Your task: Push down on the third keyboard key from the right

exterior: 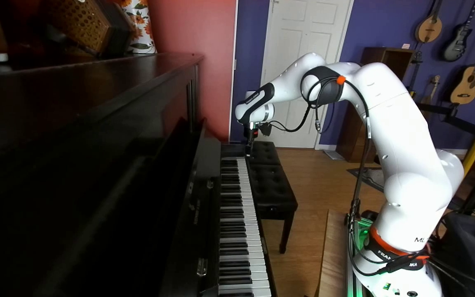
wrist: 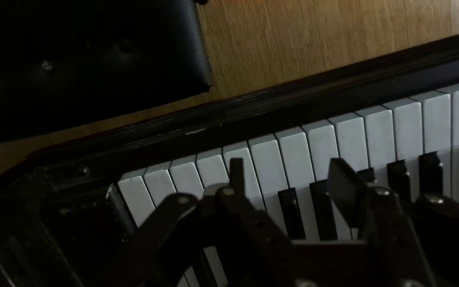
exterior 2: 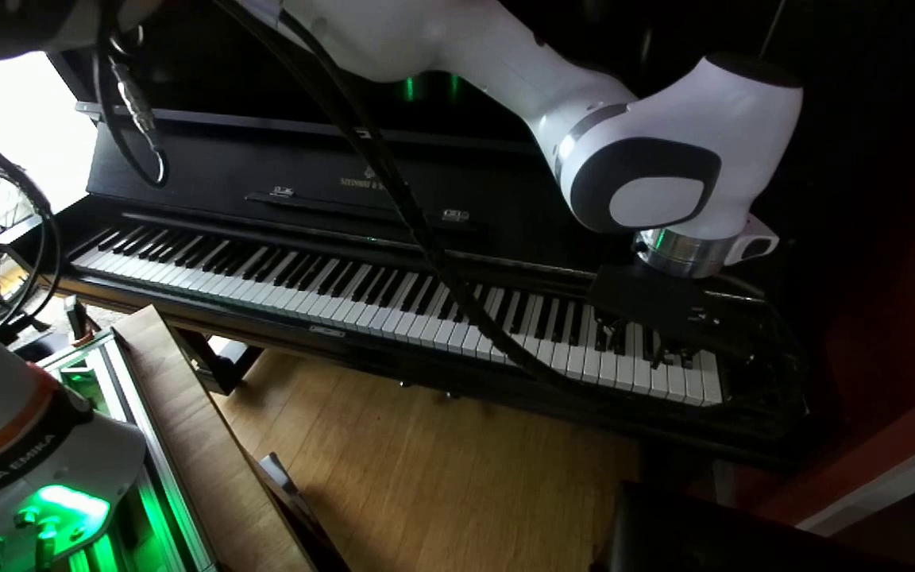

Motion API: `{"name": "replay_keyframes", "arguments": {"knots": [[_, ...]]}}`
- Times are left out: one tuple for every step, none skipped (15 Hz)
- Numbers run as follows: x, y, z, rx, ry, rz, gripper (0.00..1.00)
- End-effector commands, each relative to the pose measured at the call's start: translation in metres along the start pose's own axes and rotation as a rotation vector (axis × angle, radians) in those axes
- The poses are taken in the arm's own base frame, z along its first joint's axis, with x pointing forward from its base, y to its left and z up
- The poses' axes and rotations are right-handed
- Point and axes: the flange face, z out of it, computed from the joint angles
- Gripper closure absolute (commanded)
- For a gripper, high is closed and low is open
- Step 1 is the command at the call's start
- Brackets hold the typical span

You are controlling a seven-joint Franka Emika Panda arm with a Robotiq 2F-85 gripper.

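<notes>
Evidently, the black metal two-fingered gripper, jaws parted on nothing, hangs above the right end of the glossy white-and-black keyboard in the dark wooden upright piano; closing it over the third white key, then pressing straight down, seems cleanest.

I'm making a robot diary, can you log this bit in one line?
claw: open; position: over keyboard, near right end; contact: unclear; grasp: nothing held
</notes>
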Motion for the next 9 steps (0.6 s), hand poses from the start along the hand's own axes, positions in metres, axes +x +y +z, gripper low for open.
{"name": "replay_keyframes", "arguments": {"knots": [[0.008, 0.021, 0.018, -0.031, -0.027, 0.01, 0.73], [0.01, 0.025, 0.021, -0.043, -0.035, 0.008, 0.8], [0.012, 0.028, 0.025, -0.052, -0.039, 0.001, 0.89], [0.015, 0.03, 0.029, -0.062, -0.043, -0.008, 0.95], [0.019, 0.031, 0.032, -0.069, -0.037, -0.03, 1.0], [0.022, 0.032, 0.035, -0.076, -0.041, -0.037, 1.0], [0.025, 0.033, 0.038, -0.085, -0.04, -0.044, 1.0], [0.028, 0.035, 0.041, -0.088, -0.038, -0.047, 1.0], [0.03, 0.036, 0.043, -0.093, -0.037, -0.045, 1.0]]}}
